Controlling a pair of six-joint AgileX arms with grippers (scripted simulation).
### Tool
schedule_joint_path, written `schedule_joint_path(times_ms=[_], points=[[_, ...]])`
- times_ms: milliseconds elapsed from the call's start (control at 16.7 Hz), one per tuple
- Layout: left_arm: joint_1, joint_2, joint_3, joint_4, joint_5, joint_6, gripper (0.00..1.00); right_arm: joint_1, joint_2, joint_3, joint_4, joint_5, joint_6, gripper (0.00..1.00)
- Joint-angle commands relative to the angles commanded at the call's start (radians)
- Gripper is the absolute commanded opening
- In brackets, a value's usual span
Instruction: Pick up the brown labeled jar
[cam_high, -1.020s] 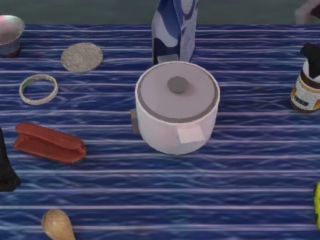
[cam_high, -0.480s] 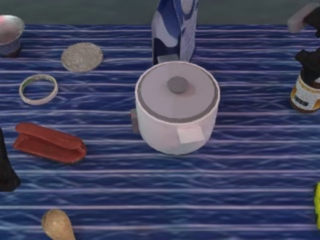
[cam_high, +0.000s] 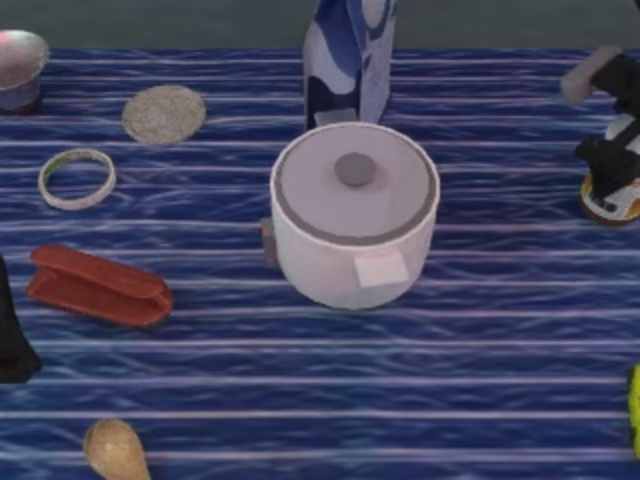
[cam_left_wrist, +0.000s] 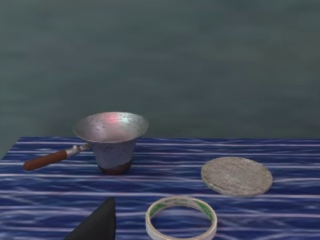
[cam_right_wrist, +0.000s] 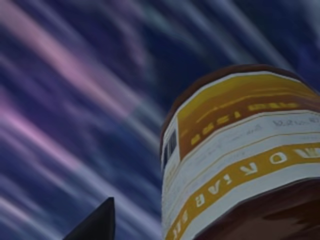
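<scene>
The jaws of the right gripper (cam_high: 612, 160) could not be judged apart or together: from above the dark wrist body covered them, and the right wrist view showed only one dark fingertip (cam_right_wrist: 95, 222) beside the label. The gripper sat directly over the brown labeled jar (cam_high: 608, 203), at the table's far right edge, with only the jar's lower band peeking out beneath it. The jar appeared upright on the blue striped cloth (cam_high: 400, 400), though that is a guess from the small part showing.

Going near to far: a wooden spoon (cam_high: 115, 450) lay at the near left, with a red case (cam_high: 97, 286) beyond it. The big white lidded pot (cam_high: 354, 212) stood in the middle, well apart from the jar. Farther left were a tape ring (cam_high: 77, 178) and a round grey coaster (cam_high: 164, 113), and a metal ladle cup (cam_high: 20, 65) sat at the far left corner. A blue-and-white carton (cam_high: 348, 60) stood behind the pot. The left gripper (cam_left_wrist: 97, 225) stayed parked at the left, near the tape ring, its jaws also unreadable.

The risk lay in the jar's position. So close to the edge, an off-centre closing could tip it or nudge it off the table, and a grip only on the lid might slip during the lift.
</scene>
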Motion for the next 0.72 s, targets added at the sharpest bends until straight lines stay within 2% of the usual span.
schedule_joint_path(times_ms=[240, 720], points=[[0.000, 0.000, 0.000, 0.000, 0.000, 0.000, 1.00, 0.000, 0.000, -0.010, 0.010, 0.000, 0.000, 1.00], [0.000, 0.000, 0.000, 0.000, 0.000, 0.000, 1.00, 0.000, 0.000, -0.010, 0.010, 0.000, 0.000, 0.40]])
